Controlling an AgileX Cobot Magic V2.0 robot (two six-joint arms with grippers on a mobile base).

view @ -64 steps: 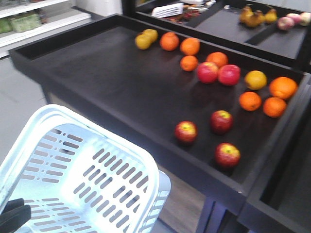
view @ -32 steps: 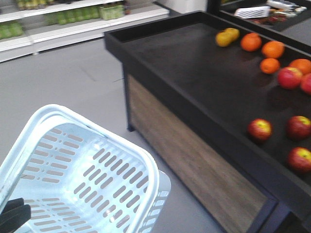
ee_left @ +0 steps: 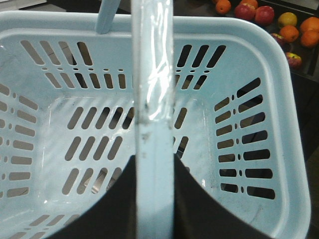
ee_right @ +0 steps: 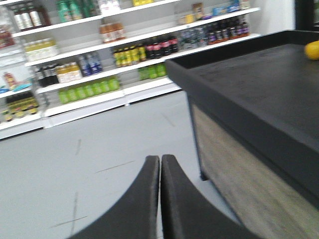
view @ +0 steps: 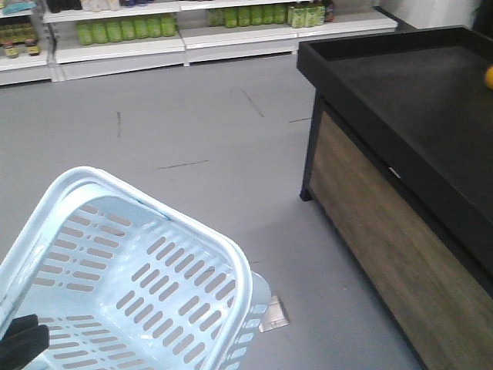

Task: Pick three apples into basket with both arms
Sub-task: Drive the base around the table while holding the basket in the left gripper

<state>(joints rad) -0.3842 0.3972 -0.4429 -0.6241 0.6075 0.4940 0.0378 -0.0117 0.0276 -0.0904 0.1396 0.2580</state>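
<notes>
Basket of pale blue-white slotted plastic is seen tilted at the lower left of the front view, above the grey floor and well apart from the black desk with its wood-panelled side. In the left wrist view its loop handle is raised across the middle of the basket and is gripped by the left claw, whose black fingers are pressed against either side of the bar. Beyond the basket's far rim, on the dark desk, a dark red apple with a yellow patch is partly shown at the right edge. Two brighter red apples, several oranges and a yellowish fruit are laid farther back. The right claw is closed on nothing, its two black fingers brought together tip to tip, and is held over the floor beside the desk. A yellow fruit on the desk top is cut by the frame edge. White shelves stocked with bottles are lined along the far wall.
</notes>
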